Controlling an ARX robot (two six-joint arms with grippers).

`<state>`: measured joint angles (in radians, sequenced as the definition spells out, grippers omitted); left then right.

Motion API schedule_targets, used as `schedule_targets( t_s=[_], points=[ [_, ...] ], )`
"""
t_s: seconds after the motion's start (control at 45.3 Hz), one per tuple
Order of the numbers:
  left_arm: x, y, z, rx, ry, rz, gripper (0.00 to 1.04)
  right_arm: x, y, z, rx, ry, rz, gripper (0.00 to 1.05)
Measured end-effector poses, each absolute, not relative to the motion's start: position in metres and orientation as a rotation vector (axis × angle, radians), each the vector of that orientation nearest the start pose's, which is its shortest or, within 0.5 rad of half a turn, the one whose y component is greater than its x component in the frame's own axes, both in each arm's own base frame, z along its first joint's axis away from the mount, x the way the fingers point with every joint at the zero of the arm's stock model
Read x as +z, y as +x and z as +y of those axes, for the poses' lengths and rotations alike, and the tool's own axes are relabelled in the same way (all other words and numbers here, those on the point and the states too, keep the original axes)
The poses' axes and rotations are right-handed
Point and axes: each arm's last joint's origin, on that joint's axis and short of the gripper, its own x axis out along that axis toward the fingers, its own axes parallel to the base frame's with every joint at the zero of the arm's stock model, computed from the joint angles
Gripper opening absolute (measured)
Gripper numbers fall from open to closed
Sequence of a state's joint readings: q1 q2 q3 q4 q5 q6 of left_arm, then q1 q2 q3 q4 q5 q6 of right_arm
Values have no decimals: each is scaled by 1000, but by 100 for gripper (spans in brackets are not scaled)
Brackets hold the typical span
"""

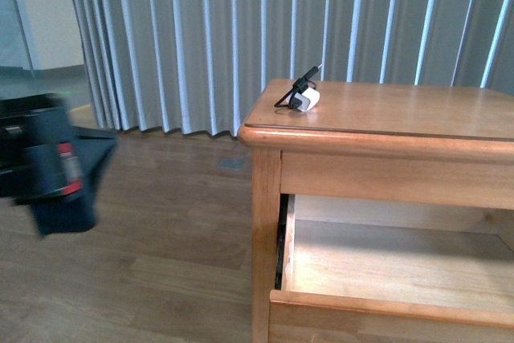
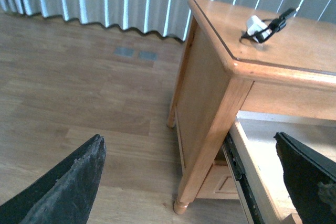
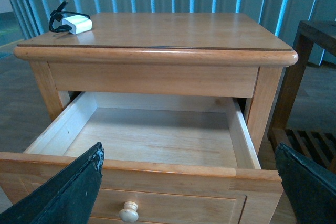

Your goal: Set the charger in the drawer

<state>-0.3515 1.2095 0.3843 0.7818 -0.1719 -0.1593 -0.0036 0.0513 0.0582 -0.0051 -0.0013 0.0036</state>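
Note:
The charger (image 1: 303,100), a white cube with a black looped cable, lies on the nightstand top near its front left corner. It also shows in the left wrist view (image 2: 256,26) and the right wrist view (image 3: 76,23). The drawer (image 1: 377,304) is pulled out, and its pale interior holds nothing. My right gripper (image 3: 189,187) is open, in front of and above the drawer front (image 3: 157,170), with the knob (image 3: 128,212) below it. My left gripper (image 2: 191,182) is open out in front of the nightstand's left side. The left arm (image 1: 56,170) shows blurred at the far left.
The nightstand (image 1: 385,130) stands on a wooden floor (image 1: 161,238) before grey vertical blinds (image 1: 201,38). The lower drawer (image 2: 218,179) is shut. A dark wooden table with a slatted shelf (image 3: 307,51) stands close to the nightstand's right side.

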Motion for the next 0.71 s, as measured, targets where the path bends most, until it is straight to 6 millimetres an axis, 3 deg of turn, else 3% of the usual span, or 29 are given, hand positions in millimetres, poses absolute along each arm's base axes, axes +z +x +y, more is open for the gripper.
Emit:
schedule_targets(
  t_s=[0.309, 0.441, 0.706],
  points=[
    [228, 298, -130, -264, -162, 134, 99, 179, 98, 0, -2, 4, -2, 96],
    [244, 332, -164, -323, -158, 143, 99, 179, 98, 0, -2, 4, -2, 96],
    [260, 391, -205, -340, -170, 175, 99, 179, 98, 0, -2, 4, -2, 96]
  ],
)
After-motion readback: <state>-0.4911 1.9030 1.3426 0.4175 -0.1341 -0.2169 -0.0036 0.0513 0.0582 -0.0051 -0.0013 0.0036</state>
